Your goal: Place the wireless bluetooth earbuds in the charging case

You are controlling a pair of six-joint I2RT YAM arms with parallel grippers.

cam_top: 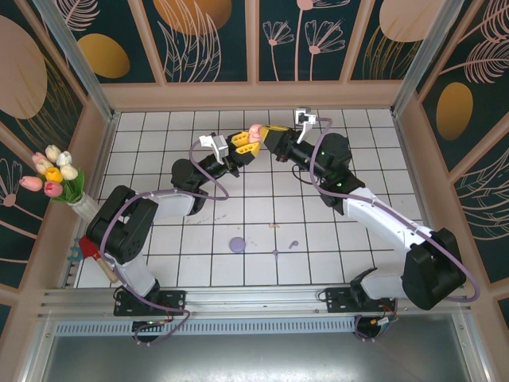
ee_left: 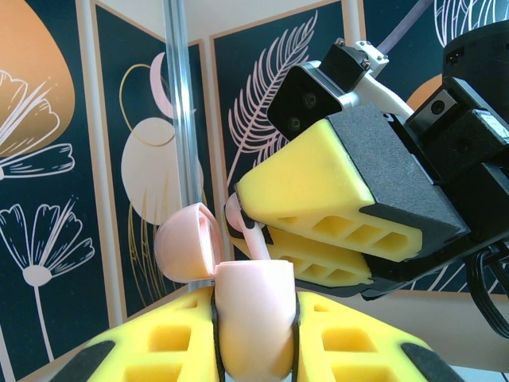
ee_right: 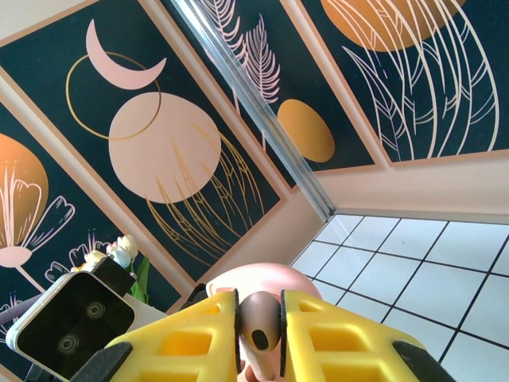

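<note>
Gripping the open pink charging case (ee_left: 254, 318) firmly in the left gripper (cam_top: 237, 147), mid-air. Pinching a pink earbud (ee_left: 248, 232) narrowly in the right gripper (ee_right: 260, 306), stem seemingly at the socket. Tilted wrong, could jam on the rim or slip and drop.

Smooth pink plastic charging case (ee_left: 253, 314), glossy pink earbud (ee_right: 260, 318), matt yellow gripper pads (ee_left: 310, 187), smooth white floor tiles (cam_top: 246, 219), metal post (ee_left: 180, 119)

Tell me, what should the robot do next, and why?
Probably ease the earbud straight down into the case. The right jaws pinch it with its stem at the open mouth, lid flipped back, while the left jaws hold the case.
</note>
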